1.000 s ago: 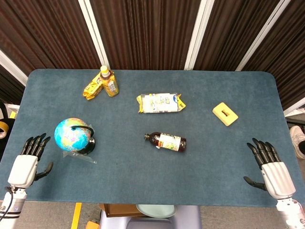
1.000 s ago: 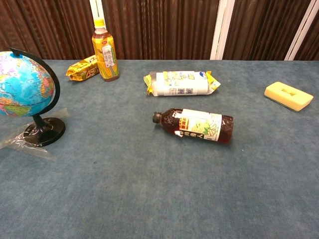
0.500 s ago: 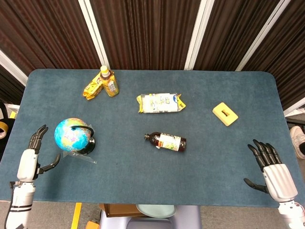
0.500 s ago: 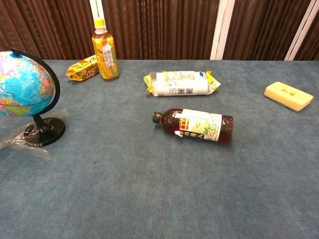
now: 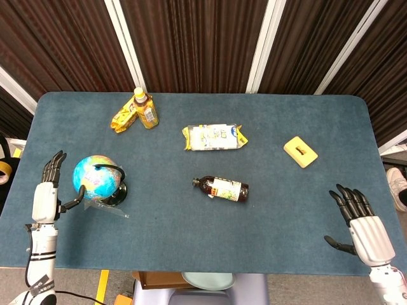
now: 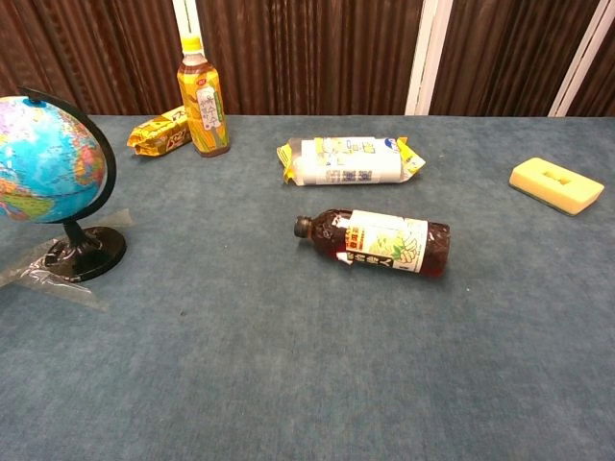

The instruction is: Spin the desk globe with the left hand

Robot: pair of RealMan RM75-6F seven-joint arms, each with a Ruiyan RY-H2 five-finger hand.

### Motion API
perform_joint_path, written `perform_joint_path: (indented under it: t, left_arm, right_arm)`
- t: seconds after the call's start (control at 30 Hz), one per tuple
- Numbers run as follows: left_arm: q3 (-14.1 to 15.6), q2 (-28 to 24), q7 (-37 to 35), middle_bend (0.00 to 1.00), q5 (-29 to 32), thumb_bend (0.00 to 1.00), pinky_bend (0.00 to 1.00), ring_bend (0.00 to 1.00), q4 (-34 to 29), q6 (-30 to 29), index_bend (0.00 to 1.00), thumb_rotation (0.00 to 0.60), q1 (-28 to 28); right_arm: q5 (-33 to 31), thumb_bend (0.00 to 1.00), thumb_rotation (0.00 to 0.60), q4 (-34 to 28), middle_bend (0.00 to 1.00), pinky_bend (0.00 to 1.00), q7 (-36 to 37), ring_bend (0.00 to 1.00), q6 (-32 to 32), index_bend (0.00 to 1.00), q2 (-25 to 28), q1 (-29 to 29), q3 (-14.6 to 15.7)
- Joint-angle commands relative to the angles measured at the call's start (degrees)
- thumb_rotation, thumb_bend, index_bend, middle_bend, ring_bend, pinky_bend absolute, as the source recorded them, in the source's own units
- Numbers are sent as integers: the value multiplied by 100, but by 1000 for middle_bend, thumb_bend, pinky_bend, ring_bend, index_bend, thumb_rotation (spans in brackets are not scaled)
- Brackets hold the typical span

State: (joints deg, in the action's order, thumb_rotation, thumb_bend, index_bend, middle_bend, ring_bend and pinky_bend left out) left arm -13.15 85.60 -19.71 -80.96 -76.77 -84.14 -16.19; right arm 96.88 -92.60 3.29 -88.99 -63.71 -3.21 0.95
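A small blue desk globe [image 5: 95, 178] on a black stand [image 5: 116, 194] sits near the table's left edge; the chest view shows the globe [image 6: 46, 159] at far left. My left hand [image 5: 48, 190] stands edge-on just left of the globe, fingers straight and apart, thumb reaching toward the ball, holding nothing; whether the thumb touches it I cannot tell. My right hand [image 5: 364, 224] hovers open at the table's front right corner. Neither hand shows in the chest view.
A dark bottle [image 5: 220, 188] lies on its side mid-table. A white and yellow snack pack [image 5: 213, 136] lies behind it. A yellow drink bottle [image 5: 145, 108] and a yellow packet [image 5: 123, 118] stand at back left. A yellow sponge block [image 5: 300, 152] is at right.
My left hand has turned from palm-down to edge-on and moved forward and right, up beside the globe. The globe has shifted slightly. My right hand has barely moved.
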Motion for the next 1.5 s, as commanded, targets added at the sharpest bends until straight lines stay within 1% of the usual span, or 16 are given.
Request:
perform_joint_path:
  t: [0.03,0.3,0.6,0.87,1.3,1.4,1.5]
  left_arm:
    - [-22,11,-61,0,58,378,0,0,68,41,0,600,-10]
    - [-53,19,-190,0,170,378,0,0,184,150,0,600,-38]
    - [-147,63,-339,0,361,378,0,0,336,411,0,600,-152]
    - [-240,158,-515,0,491,375,0,0,598,683,0,600,-321]
    - [-358,339,-633,0,625,376,0,0,987,926,0,600,-552]
    - [-446,407,-454,0,685,377,0,0,1057,817,0,600,-587]
    - [-495,453,-190,0,595,378,0,0,1123,489,0,600,-583]
  right_arm:
    - [0,110,600,-4,0,0,5,0,11,0,4,-7,3]
    - [-7,110,600,-17,0,0,-27,0,-3,0,0,0,-1]
    - [-54,110,600,-33,0,0,-90,0,-35,0,-16,21,-27]
    - [-132,110,600,-47,0,0,-155,0,-92,0,-36,55,-77]
    - [-258,110,600,-29,0,0,-158,0,-90,0,-36,62,-154]
    - [-248,110,600,-22,0,0,-141,0,-108,0,-30,68,-156]
    - [-226,110,600,-14,0,0,-158,0,-125,0,-29,78,-147]
